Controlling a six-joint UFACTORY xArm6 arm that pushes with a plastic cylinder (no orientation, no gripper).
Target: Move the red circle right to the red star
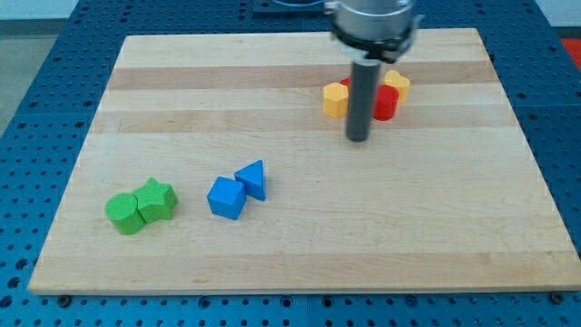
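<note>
Judging progress: red circle (387, 102) sits just right of my tip (359, 139), any red star mostly hidden behind the rod; no claw here, nothing held

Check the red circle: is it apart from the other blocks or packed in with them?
Packed in. The red circle sits in a tight cluster, touching the yellow block above it; my tip and rod hide its left side.

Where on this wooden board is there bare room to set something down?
Bare: the view's top left, and the bottom right below my tip. Crowded: the top right, where yellow hexagon block, red block and yellow block cluster.
</note>
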